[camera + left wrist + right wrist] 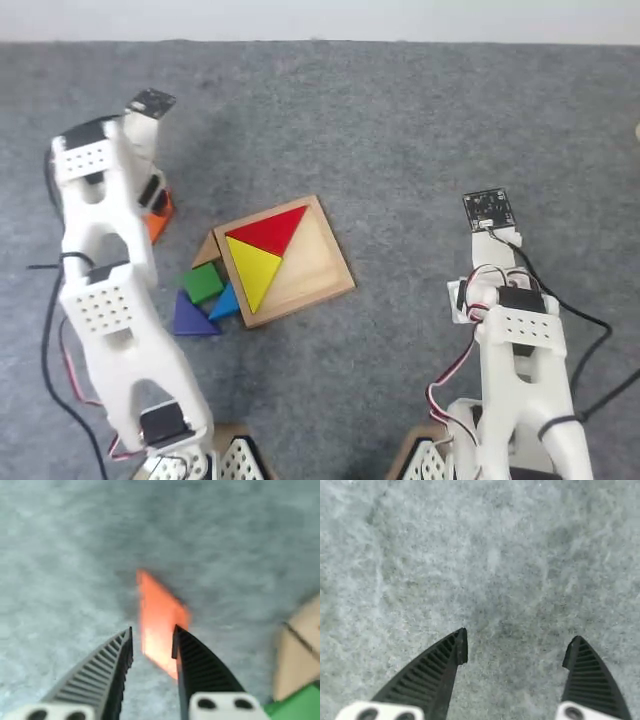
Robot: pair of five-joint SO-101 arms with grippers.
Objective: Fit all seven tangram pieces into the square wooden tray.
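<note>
**Setting: robotics test bench**

Site read as a lab or hobby bench. Grey felt mat covered the table. White printed left arm and right arm carried exposed servo wiring. Pale wall behind.

The left arm hides part of the orange piece, which is blurred from the wrist.
</note>
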